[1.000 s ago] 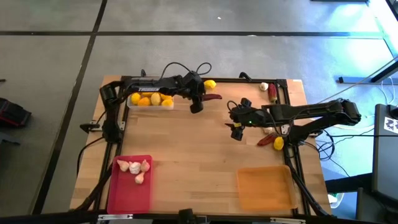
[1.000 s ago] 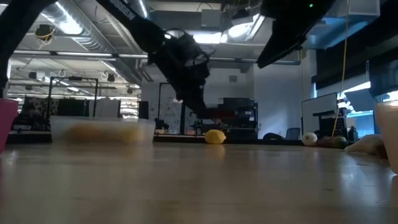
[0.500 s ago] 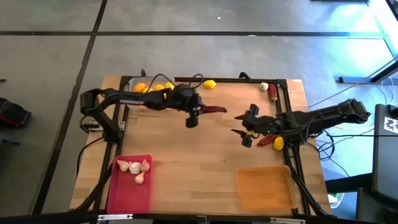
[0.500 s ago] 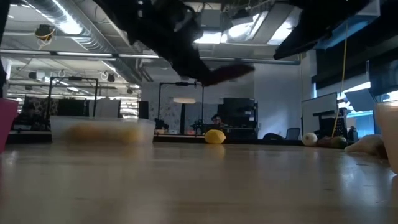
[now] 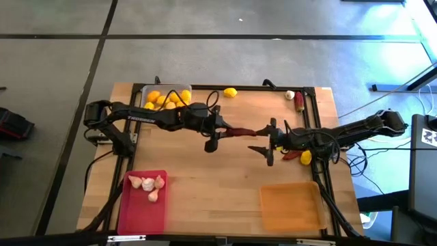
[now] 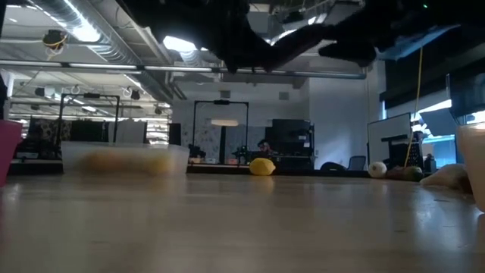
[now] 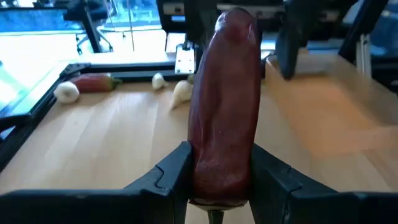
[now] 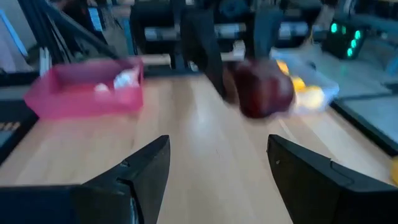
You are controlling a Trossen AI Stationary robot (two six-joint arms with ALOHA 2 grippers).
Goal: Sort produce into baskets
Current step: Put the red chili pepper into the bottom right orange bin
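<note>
Wooden table (image 5: 205,178): left claw (image 5: 217,129) grips chili (image 5: 239,130); right claw (image 5: 265,140) wide.

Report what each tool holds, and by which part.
The left tool grips a red chili by one end, above the table. The right tool is open in front of the chili, holding nothing.
</note>
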